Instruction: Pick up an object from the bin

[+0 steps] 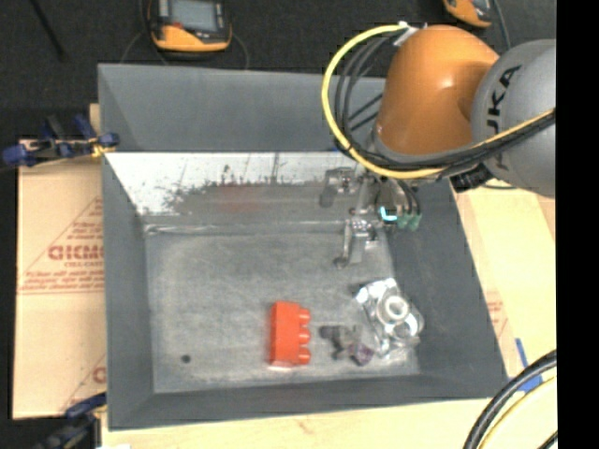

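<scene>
My gripper [353, 248] hangs below the orange wrist cover over the right middle of the bin floor, above the things and touching none of them. Just below it, toward the front right, lies a clear plastic bag of shiny metal parts [388, 313]. A small dark and purple piece [351, 345] rests against the bag's left front side. Further left lies a red-orange ridged plastic block [290, 335], lengthwise toward the front wall.
A tiny dark speck [185, 359] sits near the front left corner. The bin's sloped walls rise on all sides. The arm and its cables cover the back right corner.
</scene>
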